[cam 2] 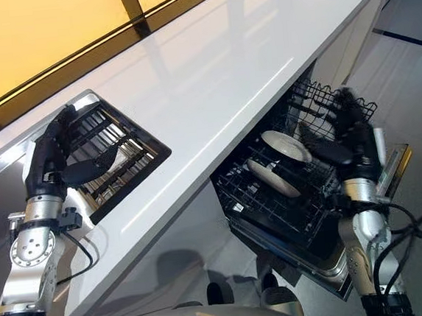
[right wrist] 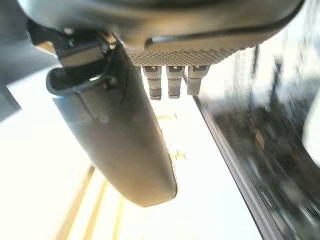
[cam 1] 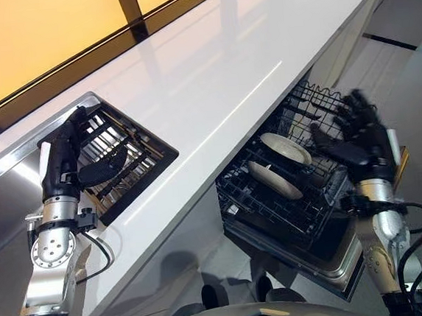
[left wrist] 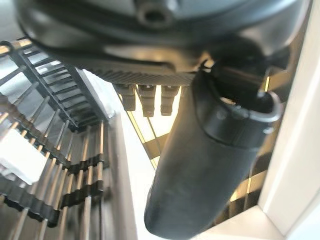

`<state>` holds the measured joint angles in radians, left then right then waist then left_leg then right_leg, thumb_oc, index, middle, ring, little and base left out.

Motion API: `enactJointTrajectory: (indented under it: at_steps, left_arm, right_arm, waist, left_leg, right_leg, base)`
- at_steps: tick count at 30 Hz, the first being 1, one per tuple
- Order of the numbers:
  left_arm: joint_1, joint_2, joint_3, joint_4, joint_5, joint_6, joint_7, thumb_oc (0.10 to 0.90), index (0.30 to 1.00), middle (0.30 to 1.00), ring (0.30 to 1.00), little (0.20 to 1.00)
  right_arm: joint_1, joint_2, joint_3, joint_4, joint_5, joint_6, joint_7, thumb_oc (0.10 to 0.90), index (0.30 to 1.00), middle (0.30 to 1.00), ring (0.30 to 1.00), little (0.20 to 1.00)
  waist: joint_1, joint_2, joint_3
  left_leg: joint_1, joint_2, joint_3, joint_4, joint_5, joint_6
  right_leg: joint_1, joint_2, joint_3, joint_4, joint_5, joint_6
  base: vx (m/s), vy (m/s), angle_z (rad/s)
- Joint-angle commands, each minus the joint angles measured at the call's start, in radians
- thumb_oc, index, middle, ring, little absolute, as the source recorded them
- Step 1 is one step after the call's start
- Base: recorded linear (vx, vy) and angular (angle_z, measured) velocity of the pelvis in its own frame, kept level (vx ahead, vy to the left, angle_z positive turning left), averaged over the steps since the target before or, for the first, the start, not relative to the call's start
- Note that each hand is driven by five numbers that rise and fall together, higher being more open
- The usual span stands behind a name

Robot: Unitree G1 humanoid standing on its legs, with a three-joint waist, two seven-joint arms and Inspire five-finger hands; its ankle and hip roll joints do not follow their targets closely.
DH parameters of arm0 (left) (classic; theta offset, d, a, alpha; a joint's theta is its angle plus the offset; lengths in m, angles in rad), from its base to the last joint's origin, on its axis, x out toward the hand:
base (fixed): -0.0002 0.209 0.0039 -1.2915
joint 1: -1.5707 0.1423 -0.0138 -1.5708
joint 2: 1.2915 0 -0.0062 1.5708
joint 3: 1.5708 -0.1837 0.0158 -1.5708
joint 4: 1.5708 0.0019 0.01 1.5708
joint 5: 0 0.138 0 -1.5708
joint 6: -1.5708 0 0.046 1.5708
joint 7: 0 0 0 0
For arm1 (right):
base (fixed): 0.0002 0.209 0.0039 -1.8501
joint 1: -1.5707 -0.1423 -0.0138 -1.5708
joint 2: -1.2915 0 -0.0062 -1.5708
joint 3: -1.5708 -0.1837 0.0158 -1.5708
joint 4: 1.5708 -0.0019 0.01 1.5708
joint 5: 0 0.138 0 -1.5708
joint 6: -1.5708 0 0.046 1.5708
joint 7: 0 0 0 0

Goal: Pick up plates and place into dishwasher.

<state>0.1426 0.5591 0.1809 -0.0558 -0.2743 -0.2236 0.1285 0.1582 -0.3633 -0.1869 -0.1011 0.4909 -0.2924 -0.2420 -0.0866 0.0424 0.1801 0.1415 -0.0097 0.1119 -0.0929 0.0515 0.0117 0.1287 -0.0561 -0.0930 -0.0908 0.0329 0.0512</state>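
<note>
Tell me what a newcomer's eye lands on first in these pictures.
First, the pulled-out dishwasher rack below the white counter, with two pale plates standing among its black wires. The right hand hovers open over the rack's far side, holding nothing. On the other side, the left hand reaches with straight fingers over the dark drying rack sunk into the sink.

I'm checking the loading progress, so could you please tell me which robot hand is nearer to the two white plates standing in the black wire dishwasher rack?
Right. The right robot hand hovers open beside the white plates; the left robot hand is over the sink's drying rack.
</note>
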Motion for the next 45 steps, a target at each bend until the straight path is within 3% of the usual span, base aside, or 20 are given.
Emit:
enactJointTrajectory:
  at_steps: [1, 6, 17, 32, 45]
  left_arm:
    - [-0.097, 0.078, 0.106, 0.023, 0.007, -0.112, 0.021, 0.8, 0.9, 0.9, 0.9, 0.9]
    - [-0.147, 0.098, 0.088, 0.051, -0.016, -0.11, 0.043, 0.8, 0.9, 0.9, 0.9, 0.9]
    - [-0.2, 0.082, 0.074, 0.078, -0.048, -0.196, 0.124, 0.8, 0.9, 0.9, 0.9, 0.9]
    - [-0.271, 0.133, 0.047, 0.088, -0.061, -0.192, 0.157, 0.8, 0.9, 0.9, 0.9, 0.9]
    - [-0.288, 0.15, 0.037, 0.085, -0.083, -0.176, 0.139, 0.8, 0.9, 0.9, 0.9, 0.9]
  right_arm:
    - [-0.078, 0.002, -0.063, 0.006, -0.018, -0.139, -0.082, 0.8, 0.9, 0.9, 0.9, 0.9]
    - [-0.142, -0.02, -0.069, 0.135, -0.028, -0.122, -0.167, 0.8, 0.9, 0.9, 0.9, 0.9]
    - [-0.22, -0.113, -0.068, 0.33, 0.033, -0.076, -0.21, 0.8, 0.9, 0.9, 0.9, 0.9]
    - [-0.336, -0.22, -0.032, 0.608, 0.103, 0.032, -0.23, 0.8, 0.9, 0.9, 0.9, 0.9]
    - [-0.337, -0.23, -0.032, 0.683, 0.093, 0.014, -0.28, 0.8, 0.9, 0.9, 0.9, 0.9]
  waist:
    - [-0.015, 0.007, -0.028]
    - [-0.001, 0.013, -0.014]
    - [0.036, 0.038, 0.051]
    - [0.059, 0.075, 0.155]
    - [0.055, 0.086, 0.185]
  left_leg:
    - [0.041, -0.059, 0.033, 0.006, -0.124, 0.05]
    - [0.041, -0.059, 0.019, 0.008, -0.119, 0.045]
    - [-0.035, -0.053, -0.029, 0.087, -0.116, 0.025]
    - [-0.154, -0.044, -0.045, 0.173, -0.094, -0.013]
    - [-0.187, -0.036, -0.052, 0.205, -0.085, -0.022]
  right_leg:
    - [-0.045, 0.052, -0.043, 0.139, -0.103, 0.04]
    - [-0.043, 0.049, -0.056, 0.146, -0.106, 0.034]
    - [-0.102, 0.036, -0.099, 0.249, -0.16, -0.008]
    - [-0.159, 0.037, -0.123, 0.292, -0.192, -0.067]
    - [-0.181, 0.041, -0.114, 0.32, -0.198, -0.083]
  base:
    - [0.05, -0.067, -0.09]
    - [0.06, -0.077, 0.0]
    - [0.02, -0.09, 0.1]
    - [-0.03, -0.056, 0.07]
    - [0.0, -0.013, 0.01]
